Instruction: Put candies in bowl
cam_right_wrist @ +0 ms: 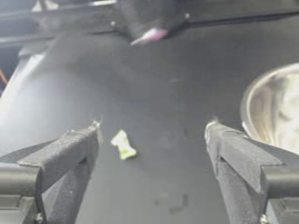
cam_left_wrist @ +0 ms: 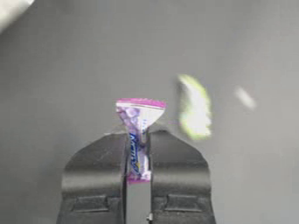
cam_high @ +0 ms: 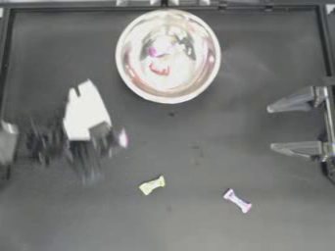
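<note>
Left pincer (cam_left_wrist: 138,144) over left-middle of bench (cam_high: 52,215), clenched on a white-and-pink candy (cam_left_wrist: 137,124); wrapper end sticks out past the jaw tips. Motion blur on this arm in top view. Yellow-green candy (cam_high: 152,185) loose on bench, near front centre. Bowl (cam_high: 167,55) at back centre; red candy (cam_high: 159,69) and purple candy (cam_high: 157,51) inside it. Second white-and-pink candy (cam_high: 237,201) on bench, front right. Right pincer (cam_high: 282,127) parked at right edge, jaws spread wide, holding nothing.

Shiny metal bowl (cam_high: 196,83), matt dark table (cam_high: 196,225)
</note>
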You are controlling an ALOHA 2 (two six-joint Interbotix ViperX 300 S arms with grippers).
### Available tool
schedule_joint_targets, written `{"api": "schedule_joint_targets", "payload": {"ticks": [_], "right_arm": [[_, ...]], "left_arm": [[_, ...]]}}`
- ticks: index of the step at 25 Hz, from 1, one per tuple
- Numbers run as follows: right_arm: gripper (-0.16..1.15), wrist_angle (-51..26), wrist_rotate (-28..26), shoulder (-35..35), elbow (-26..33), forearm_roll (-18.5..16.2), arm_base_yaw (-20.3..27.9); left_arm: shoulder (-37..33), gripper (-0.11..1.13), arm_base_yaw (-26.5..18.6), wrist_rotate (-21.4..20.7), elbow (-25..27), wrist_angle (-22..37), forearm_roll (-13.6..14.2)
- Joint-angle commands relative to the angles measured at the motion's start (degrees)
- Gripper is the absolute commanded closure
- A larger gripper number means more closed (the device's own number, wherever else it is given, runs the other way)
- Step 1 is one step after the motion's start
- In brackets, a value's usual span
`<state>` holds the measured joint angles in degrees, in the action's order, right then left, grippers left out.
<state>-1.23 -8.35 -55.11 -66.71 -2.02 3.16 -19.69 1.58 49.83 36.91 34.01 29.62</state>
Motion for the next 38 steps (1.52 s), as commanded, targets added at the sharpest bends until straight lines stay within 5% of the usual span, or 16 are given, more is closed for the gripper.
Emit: {"api": "schedule_joint_targets", "payload": {"ticks": [1, 8, 15, 19, 22, 32, 34, 38], "right_arm": [[-0.02, 0.5, 0.0, 0.9, 1.7, 0.2, 0.2], [-0.02, 1.3, -0.2, 1.1, 1.5, 0.4, 1.1], [-0.02, 3.0, -0.2, 3.3, 1.8, 0.6, 1.1], [-0.02, 3.8, -0.1, 3.8, 1.7, 0.6, 1.1], [-0.02, 4.0, -0.1, 3.8, 1.8, 0.4, 1.1], [-0.02, 4.0, -0.1, 3.8, 1.3, 0.7, 1.5], [-0.02, 4.0, -0.1, 3.8, 1.2, 0.7, 1.5], [-0.02, 4.1, -0.1, 3.8, 1.2, 0.6, 1.5]], "left_arm": [[-3.1, 0.7, -6.9, -6.2, -1.0, -4.0, -1.8], [2.5, 0.71, -18.2, -26.1, -9.7, -5.2, -9.7], [14.9, 0.71, -27.3, -47.2, -21.4, -5.4, -24.0], [20.7, 0.71, -30.8, -55.8, -26.3, -5.8, -30.3], [24.8, 0.71, -32.7, -59.0, -28.6, -5.8, -32.3], [32.5, 0.66, -34.1, -61.2, -32.4, -5.4, -33.0], [33.0, 0.56, -34.0, -62.0, -32.8, -4.6, -33.0], [33.5, 0.0, -33.4, -63.5, -33.1, -2.0, -33.0]]}}
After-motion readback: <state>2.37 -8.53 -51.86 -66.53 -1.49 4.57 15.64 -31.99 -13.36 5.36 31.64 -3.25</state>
